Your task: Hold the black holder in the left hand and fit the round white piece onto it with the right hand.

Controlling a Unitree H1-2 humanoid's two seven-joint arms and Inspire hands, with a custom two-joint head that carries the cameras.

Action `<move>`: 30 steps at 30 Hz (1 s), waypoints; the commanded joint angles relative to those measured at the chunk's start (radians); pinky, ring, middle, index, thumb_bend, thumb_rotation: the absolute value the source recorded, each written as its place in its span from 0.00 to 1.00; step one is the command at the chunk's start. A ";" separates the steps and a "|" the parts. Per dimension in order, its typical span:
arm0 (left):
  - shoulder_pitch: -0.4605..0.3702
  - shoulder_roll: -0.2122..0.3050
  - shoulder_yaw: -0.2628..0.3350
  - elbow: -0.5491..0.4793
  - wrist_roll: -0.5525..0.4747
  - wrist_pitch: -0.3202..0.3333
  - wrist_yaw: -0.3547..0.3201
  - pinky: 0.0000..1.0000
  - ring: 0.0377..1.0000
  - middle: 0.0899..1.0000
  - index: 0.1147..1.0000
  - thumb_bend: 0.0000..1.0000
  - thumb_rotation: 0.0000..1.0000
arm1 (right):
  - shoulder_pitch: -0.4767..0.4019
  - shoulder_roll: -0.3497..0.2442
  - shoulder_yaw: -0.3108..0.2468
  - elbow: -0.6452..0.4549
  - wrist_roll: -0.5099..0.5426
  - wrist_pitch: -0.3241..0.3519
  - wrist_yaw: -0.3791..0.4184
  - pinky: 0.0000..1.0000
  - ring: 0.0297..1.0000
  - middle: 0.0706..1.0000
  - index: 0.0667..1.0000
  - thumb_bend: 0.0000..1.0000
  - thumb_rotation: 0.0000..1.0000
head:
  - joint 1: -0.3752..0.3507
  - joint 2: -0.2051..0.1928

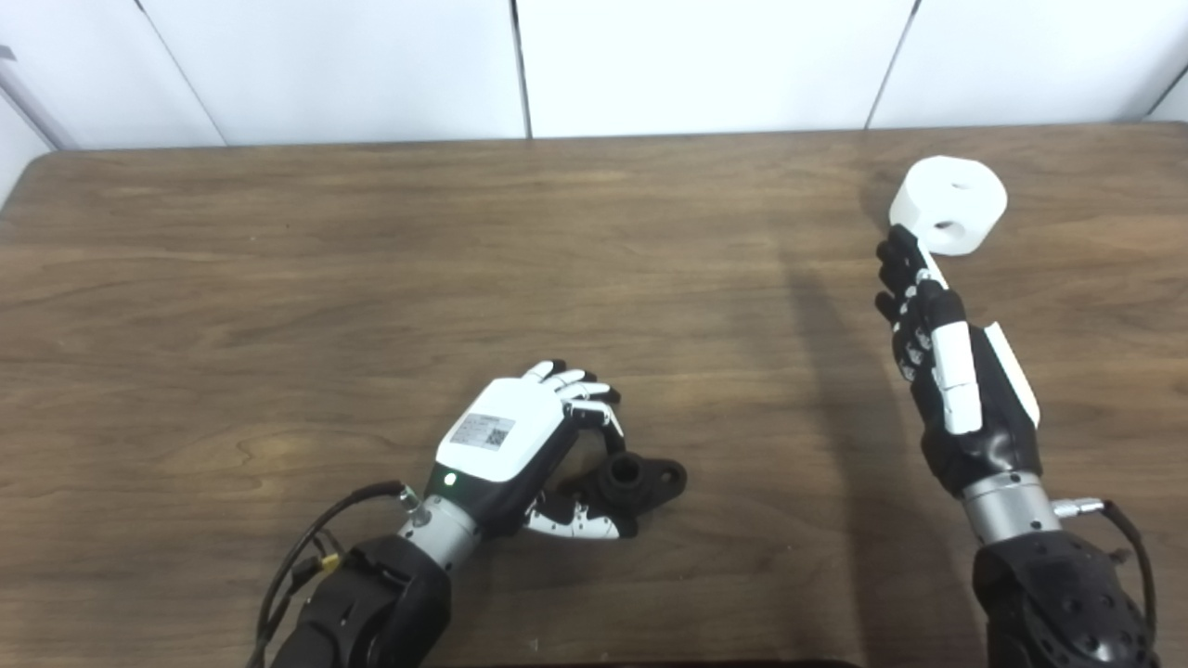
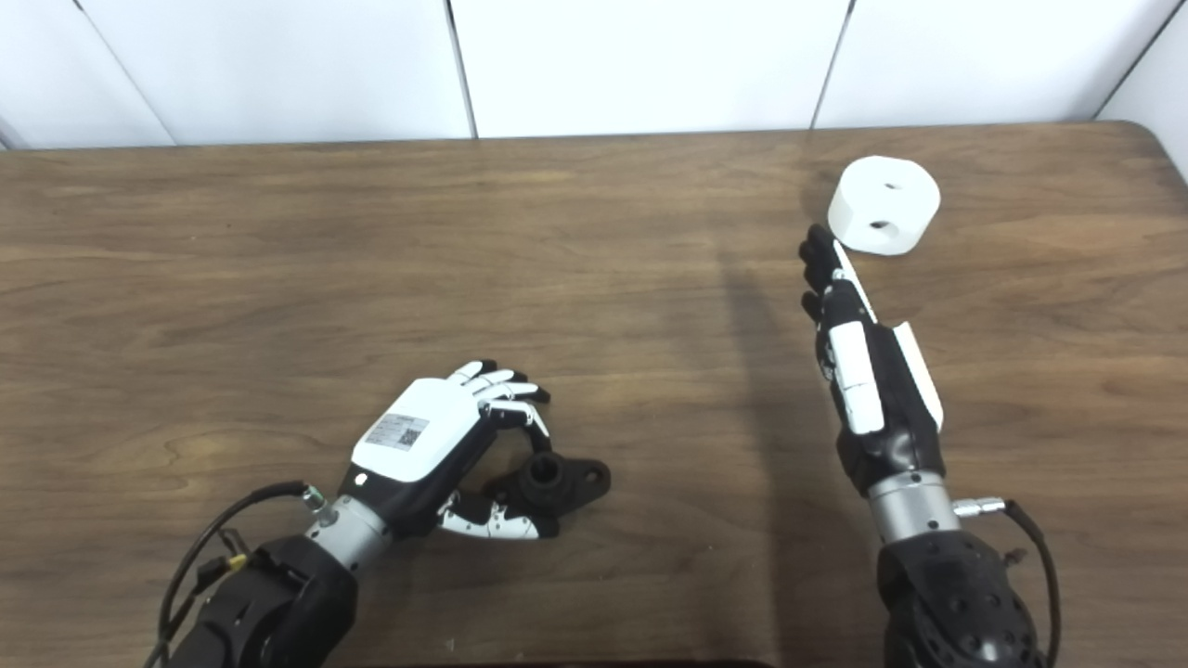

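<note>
the round white piece (image 2: 883, 217) lies just beyond the right hand (image 2: 868, 390), its fingers (image 2: 822, 269) straight, holding nothing; left hand (image 2: 436, 445) fingers curl around the black holder (image 2: 557, 482).

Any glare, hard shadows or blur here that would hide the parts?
Left eye view: a long soft shadow band crosses the table beside the right hand; the round white piece is bright, its holes visible. Right eye view: the same shadow; the black holder by the left hand is dark, with little detail. No motion blur in either view.
</note>
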 commanded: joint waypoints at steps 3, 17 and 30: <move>0.019 0.036 -0.001 0.023 0.037 0.037 -0.072 0.96 0.89 0.81 0.55 0.81 0.24 | 0.160 0.004 0.007 -0.050 0.018 -0.030 -0.011 1.00 1.00 0.97 0.96 0.59 1.00 | -0.001 0.001; 0.014 0.040 0.000 0.025 0.053 0.041 -0.083 0.98 0.91 0.81 0.42 0.52 0.07 | 0.160 0.002 0.004 -0.052 0.025 -0.031 -0.013 1.00 1.00 0.98 0.97 0.61 1.00 | 0.001 0.007; 0.011 0.041 -0.001 0.032 0.060 0.036 -0.075 0.98 0.91 0.81 0.43 0.52 0.07 | 0.159 0.000 0.009 -0.051 0.015 -0.025 -0.017 1.00 1.00 0.98 0.97 0.63 1.00 | -0.002 0.001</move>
